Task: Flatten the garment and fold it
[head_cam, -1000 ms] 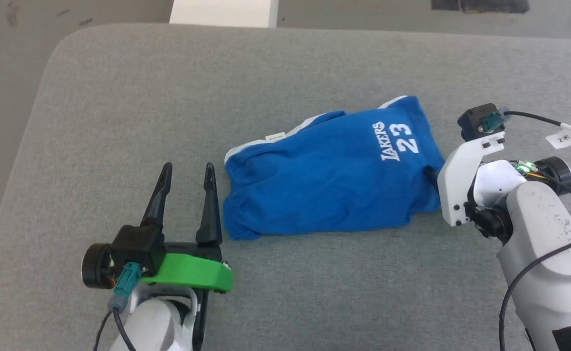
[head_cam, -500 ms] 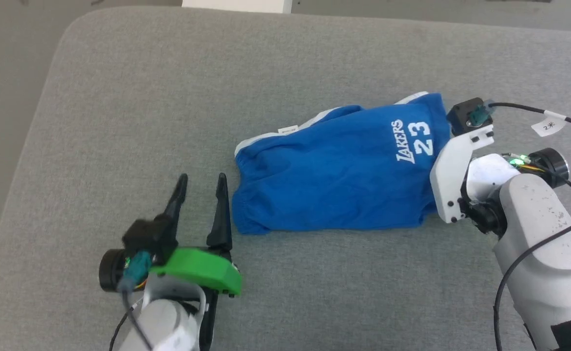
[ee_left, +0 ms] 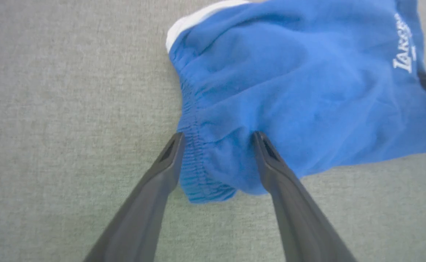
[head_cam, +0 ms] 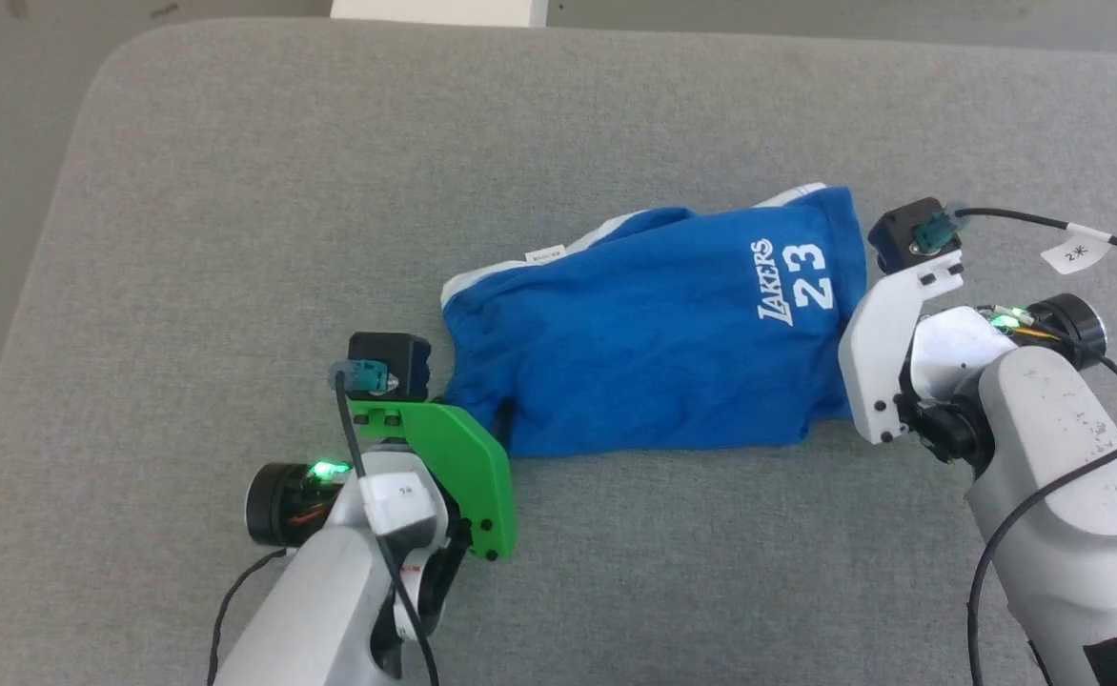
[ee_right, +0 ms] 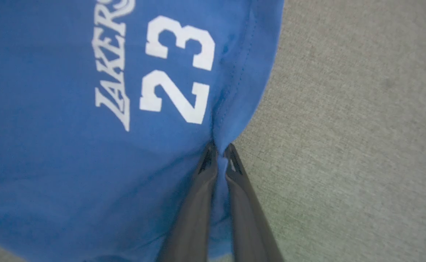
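The royal blue garment (head_cam: 654, 333) lies fairly flat mid-table, with white "LAKERS 23" print (head_cam: 792, 281) near its right end, white trim (head_cam: 482, 284) along the far edge and a small white tag (head_cam: 544, 254). In the left wrist view my left gripper (ee_left: 218, 136) is open, its fingers astride the gathered elastic corner of the garment (ee_left: 271, 91). In the head view its green mount (head_cam: 454, 457) covers that near left corner. My right gripper (ee_right: 220, 149) is shut on the garment's (ee_right: 71, 163) right hem just below the print (ee_right: 155, 69). Its white mount (head_cam: 887, 353) hides the fingers in the head view.
The grey padded table (head_cam: 330, 191) has a rounded far-left corner, with floor beyond its left and far edges. A white object (head_cam: 439, 10) stands past the far edge. A black cable with a paper label (head_cam: 1073, 252) runs off my right wrist.
My left arm has turned and moved right and forward, from beside the garment to astride its near left corner, still open. My right gripper has closed on the hem. The camera shifted slightly.
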Robot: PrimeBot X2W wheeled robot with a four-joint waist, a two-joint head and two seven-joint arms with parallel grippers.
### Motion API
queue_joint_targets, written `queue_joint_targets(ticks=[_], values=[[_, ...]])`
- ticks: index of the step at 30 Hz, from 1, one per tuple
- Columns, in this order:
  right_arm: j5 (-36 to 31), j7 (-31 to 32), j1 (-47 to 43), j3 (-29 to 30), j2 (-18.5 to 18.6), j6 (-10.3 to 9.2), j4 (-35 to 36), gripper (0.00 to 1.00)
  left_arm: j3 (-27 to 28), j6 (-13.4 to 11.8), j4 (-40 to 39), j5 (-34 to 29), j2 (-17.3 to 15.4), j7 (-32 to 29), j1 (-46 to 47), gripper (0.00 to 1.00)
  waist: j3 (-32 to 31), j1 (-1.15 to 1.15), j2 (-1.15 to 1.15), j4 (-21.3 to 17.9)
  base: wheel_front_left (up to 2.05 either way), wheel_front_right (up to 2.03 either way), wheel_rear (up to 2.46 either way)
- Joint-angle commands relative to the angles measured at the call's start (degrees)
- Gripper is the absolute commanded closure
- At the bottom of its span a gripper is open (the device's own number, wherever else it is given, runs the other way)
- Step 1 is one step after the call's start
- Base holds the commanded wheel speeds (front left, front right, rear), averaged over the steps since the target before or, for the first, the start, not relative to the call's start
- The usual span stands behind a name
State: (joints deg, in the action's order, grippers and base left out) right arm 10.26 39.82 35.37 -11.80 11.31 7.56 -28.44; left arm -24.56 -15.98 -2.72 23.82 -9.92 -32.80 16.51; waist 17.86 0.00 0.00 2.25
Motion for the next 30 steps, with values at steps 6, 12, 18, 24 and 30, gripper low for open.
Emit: queue_joint_targets(ticks=[6, 12, 18, 24, 30], values=[[1.29, 0.02, -0.44, -1.39, 0.41, -0.08, 0.51, 1.0, 0.24, -0.49, 7.67, 1.01, 0.36, -2.32, 3.13, 0.0, 1.8, 0.0, 0.0, -1.68, 0.0, 0.0, 0.0], [2.4, -0.46, -0.31, -2.49, 0.74, -0.08, 0.97, 1.0, 0.27, 1.18, 11.29, 3.42, 1.04, -2.66, 3.01, 1.0, 2.0, 0.0, 0.0, -2.61, 0.0, 0.0, 0.0], [4.35, -1.06, -1.32, -2.32, 1.51, -0.08, 2.19, 1.0, 2.05, 2.54, 10.03, 6.17, 1.55, -0.2, 2.26, 1.0, 0.94, 0.0, 0.0, -2.32, 0.0, 0.0, 0.0], [7.85, -1.17, -5.81, -0.82, 2.08, -0.08, 6.62, 1.0, 4.32, 3.64, 6.65, 9.13, 0.05, -0.59, 0.73, 1.0, -2.4, 0.0, 0.0, -1.8, 0.0, 0.0, 0.0], [9.86, 0.71, -14.5, 0.67, 3.83, -0.08, 15.03, 1.0, 6.07, 3.21, 1.42, 11.58, -2.49, -3.41, -3.65, 1.0, -6.69, 0.0, 0.0, -1.86, 0.0, 0.0, 0.0]])
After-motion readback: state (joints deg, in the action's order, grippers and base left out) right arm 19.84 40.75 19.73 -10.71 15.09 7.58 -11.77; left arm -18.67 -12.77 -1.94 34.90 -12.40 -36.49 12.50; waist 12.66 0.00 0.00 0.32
